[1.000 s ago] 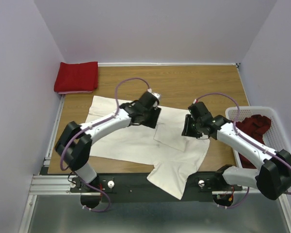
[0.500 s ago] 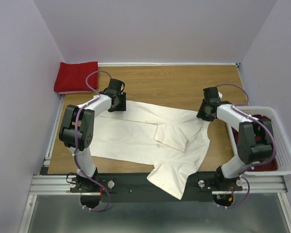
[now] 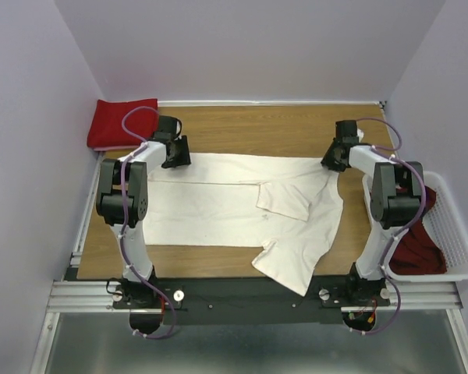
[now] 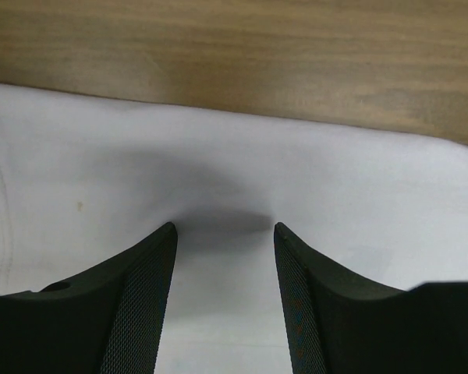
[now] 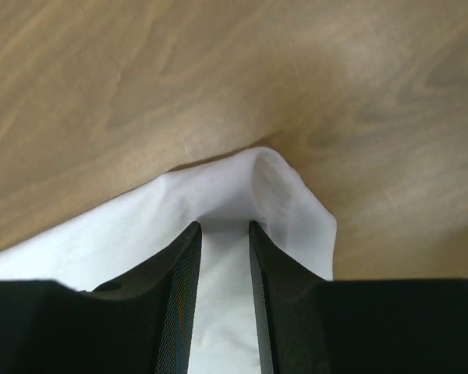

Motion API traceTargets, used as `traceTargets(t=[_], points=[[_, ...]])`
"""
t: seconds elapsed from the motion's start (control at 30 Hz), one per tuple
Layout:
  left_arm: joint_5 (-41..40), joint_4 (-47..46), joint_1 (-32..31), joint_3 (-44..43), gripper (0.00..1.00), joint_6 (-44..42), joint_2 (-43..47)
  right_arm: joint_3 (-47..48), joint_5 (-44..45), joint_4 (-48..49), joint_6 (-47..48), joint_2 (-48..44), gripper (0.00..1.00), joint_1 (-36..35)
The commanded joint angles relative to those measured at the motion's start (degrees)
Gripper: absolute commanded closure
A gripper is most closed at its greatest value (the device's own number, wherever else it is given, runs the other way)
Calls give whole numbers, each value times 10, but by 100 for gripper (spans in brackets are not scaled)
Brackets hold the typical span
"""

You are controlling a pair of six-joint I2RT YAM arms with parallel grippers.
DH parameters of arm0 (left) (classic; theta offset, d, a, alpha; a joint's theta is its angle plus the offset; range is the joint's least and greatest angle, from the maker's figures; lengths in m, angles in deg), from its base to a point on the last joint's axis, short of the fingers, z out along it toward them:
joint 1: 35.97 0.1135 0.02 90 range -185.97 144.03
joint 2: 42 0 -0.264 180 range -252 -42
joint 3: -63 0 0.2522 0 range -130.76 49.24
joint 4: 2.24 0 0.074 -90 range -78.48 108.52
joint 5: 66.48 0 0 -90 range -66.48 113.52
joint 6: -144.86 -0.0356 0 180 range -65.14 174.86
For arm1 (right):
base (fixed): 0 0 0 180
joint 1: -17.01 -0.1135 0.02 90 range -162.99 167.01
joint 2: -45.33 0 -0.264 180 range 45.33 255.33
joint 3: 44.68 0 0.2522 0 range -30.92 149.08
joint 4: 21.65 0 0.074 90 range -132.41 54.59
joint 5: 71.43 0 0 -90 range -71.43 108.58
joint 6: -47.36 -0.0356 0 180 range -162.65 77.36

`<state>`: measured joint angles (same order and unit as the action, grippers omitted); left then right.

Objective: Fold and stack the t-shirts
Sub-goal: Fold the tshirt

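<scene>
While the cream shirt [image 3: 218, 206] lies spread across the middle of the table [image 3: 281, 128], seen from above, its far edge runs nearly straight between the left hand [image 3: 174, 153] and the right hand [image 3: 335, 158], one at each far corner, with a flap doubled over near the centre and a sleeve trailing toward the near edge. A folded red shirt [image 3: 123, 123] sits in the far left corner, and a dark red shirt [image 3: 412, 241] is heaped in the basket [image 3: 456, 234] on the right. From the left wrist, the fingers [image 4: 144, 312] stand a moderate way apart over flat white cloth just short of bare wood; I cannot tell whether they pinch it. From the right wrist, the fingers [image 5: 179, 312] are narrow, slightly apart and pressing on a bunched corner of cloth. This looks like a straightening step after the first fold. Next, I judge, the hands must let go, smooth the trailing sleeve, then take the other long side and carry it evenly across.
</scene>
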<state>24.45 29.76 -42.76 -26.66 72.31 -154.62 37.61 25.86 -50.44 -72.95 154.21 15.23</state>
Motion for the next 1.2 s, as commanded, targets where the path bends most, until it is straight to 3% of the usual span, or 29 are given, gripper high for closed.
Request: traceTargets(t=[0.0, 0.3, 0.63, 0.87, 1.0, 1.17], points=[[28, 12, 8, -57, 39, 6, -52, 69, 27, -12, 15, 98, 61, 10], [33, 40, 17, -180, 39, 18, -133, 257, 51, -47, 57, 220, 60, 16], [40, 34, 34, -181, 39, 22, -132, 302, 26, -48, 84, 230, 60, 76], [14, 23, 34, -168, 37, 30, -45, 308, -62, -48, 103, 147, 53, 75], [-5, 36, 27, -136, 32, 23, 54, 276, -107, -52, 102, 78, 46, 64], [-63, 57, -7, 6, 30, 21, 205, 146, -119, -64, 97, -55, 42, 25]])
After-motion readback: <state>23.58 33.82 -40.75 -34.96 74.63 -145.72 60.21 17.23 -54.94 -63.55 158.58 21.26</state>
